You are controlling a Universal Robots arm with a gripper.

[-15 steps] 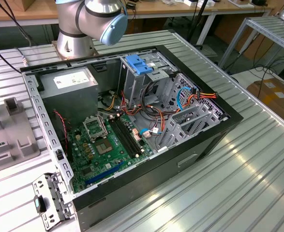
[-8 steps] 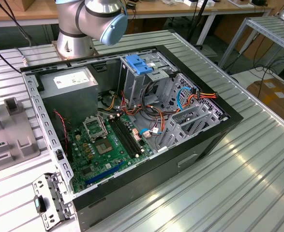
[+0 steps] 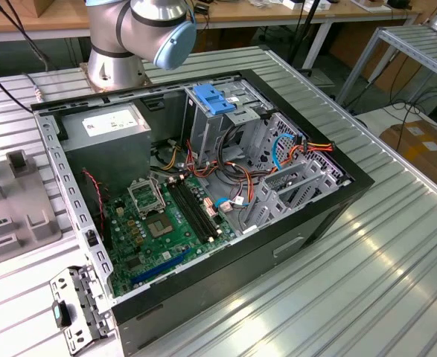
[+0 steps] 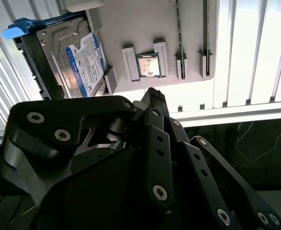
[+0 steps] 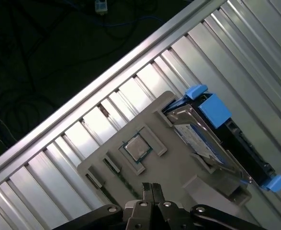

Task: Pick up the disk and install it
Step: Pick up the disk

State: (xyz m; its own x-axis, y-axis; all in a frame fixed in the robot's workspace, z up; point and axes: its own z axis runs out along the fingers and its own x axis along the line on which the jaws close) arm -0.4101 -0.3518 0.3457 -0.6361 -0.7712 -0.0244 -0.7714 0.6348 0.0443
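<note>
The end effector (image 5: pixel 150 188) hangs over the grey fixture plate (image 5: pixel 176 165), fingers pressed together and gripping nothing. The disk (image 5: pixel 205 141) rests tilted in a slot at one end of this plate, apart from the end effector. The plate lies near the edge of the bench (image 5: pixel 39 177).

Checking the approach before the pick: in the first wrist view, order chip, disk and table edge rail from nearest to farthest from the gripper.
1. Chip, in a recess of the holder, just ahead of the gripper.
2. Disk, at the holder's end, off to one side.
3. Edge rail, well beyond the holder.
</note>
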